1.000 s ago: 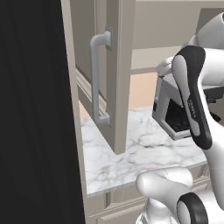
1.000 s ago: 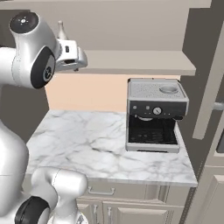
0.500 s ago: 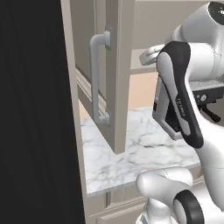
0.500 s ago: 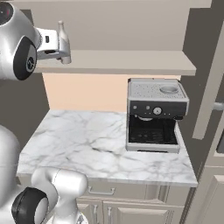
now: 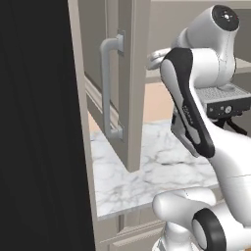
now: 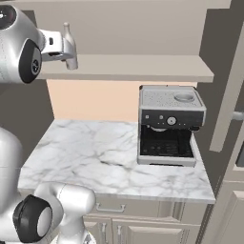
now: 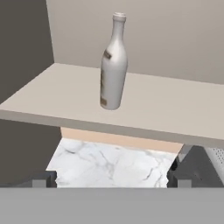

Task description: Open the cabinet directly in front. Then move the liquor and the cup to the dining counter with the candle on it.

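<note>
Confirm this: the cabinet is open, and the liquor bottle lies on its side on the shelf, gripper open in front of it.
Not quite. The liquor bottle stands upright on the cabinet shelf, as the hand view shows. The rest holds: the door is open and the gripper is open before it.

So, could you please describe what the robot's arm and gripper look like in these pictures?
The arm is built from glossy white rounded shells with black bands and black caps at the joints, and its base segments are bulbous. No cables show, but there is printed lettering on a black band. The gripper has two small dark grey, blocky finger tips seen in the hand view.
</note>
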### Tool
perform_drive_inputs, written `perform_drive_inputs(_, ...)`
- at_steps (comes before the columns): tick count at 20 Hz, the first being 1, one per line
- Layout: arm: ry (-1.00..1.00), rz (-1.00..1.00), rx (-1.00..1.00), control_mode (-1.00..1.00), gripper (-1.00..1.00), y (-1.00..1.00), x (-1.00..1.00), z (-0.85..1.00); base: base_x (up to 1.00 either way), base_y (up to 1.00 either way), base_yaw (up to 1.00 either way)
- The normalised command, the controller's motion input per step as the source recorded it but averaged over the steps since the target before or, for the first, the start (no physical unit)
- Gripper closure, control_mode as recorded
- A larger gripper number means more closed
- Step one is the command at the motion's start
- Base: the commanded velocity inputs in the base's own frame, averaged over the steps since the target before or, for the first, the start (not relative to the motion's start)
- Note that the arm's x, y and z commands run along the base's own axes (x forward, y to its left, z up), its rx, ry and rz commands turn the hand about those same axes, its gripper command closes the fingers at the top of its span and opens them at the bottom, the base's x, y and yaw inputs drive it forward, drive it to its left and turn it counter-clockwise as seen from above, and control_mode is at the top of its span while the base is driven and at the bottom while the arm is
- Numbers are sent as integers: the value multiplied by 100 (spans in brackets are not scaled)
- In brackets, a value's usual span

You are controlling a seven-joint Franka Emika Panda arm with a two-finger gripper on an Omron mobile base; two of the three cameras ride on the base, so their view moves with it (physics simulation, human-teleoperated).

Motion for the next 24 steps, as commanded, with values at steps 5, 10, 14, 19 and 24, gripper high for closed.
perform_drive_inputs(5,-5,0,1,-100,-100,24,34,0,0,0,0)
perform_drive_inputs(10,-3,0,2,-100,-100,15,42,0,0,0,0)
perform_drive_inputs(14,-2,0,0,-100,-100,5,48,0,0,0,0)
perform_drive_inputs(19,-1,0,0,-100,-100,1,53,0,0,0,0)
perform_drive_inputs(24,0,0,0,-100,-100,2,48,0,0,0,0)
